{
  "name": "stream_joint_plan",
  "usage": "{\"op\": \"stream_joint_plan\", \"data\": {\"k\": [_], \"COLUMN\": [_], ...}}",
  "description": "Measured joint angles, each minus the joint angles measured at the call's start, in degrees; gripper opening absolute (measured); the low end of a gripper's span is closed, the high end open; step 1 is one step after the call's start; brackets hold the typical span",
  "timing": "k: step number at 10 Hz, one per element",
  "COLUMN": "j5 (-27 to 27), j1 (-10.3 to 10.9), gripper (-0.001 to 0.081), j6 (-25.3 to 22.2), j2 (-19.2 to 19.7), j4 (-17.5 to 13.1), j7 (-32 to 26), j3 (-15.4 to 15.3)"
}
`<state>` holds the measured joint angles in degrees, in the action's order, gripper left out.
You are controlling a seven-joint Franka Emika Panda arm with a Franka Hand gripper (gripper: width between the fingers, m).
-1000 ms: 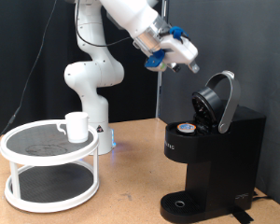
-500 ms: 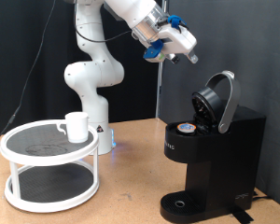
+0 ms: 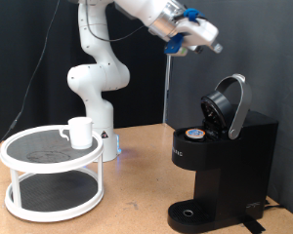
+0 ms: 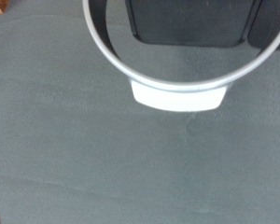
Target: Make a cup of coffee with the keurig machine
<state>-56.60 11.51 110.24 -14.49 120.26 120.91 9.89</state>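
The black keurig machine (image 3: 230,171) stands at the exterior view's right with its rounded lid (image 3: 230,105) hinged open. A small pod with a blue top (image 3: 193,135) sits in its open chamber. The white cup (image 3: 80,132) stands on the top shelf of a round white stand at the exterior view's left. My gripper (image 3: 211,43) is high in the air, above the open lid and apart from it, with nothing seen between its fingers. The wrist view shows no fingers, only a silver-edged round part with a pale tab (image 4: 177,96) over grey ground.
The round white two-tier stand (image 3: 49,161) fills the exterior view's lower left on the wooden table (image 3: 137,205). The robot's white base (image 3: 93,93) rises behind it. A black curtain hangs at the back. The machine's round drip base (image 3: 190,213) holds nothing.
My gripper has risen and moved towards the exterior view's right, from beside the lid to above it. The cup, pod and open lid have not moved.
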Motion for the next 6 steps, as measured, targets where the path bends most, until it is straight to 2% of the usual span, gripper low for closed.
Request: {"op": "stream_joint_plan", "data": {"k": [3,6], "j5": [2.1,5.1], "j1": [0.7,1.5], "gripper": [0.0734,0.0734], "j6": [0.1,2.7], "j2": [3.6,7.0], "j4": [-4.5,-7.7], "j7": [7.3,11.1], "j3": [-3.4,-7.1]}}
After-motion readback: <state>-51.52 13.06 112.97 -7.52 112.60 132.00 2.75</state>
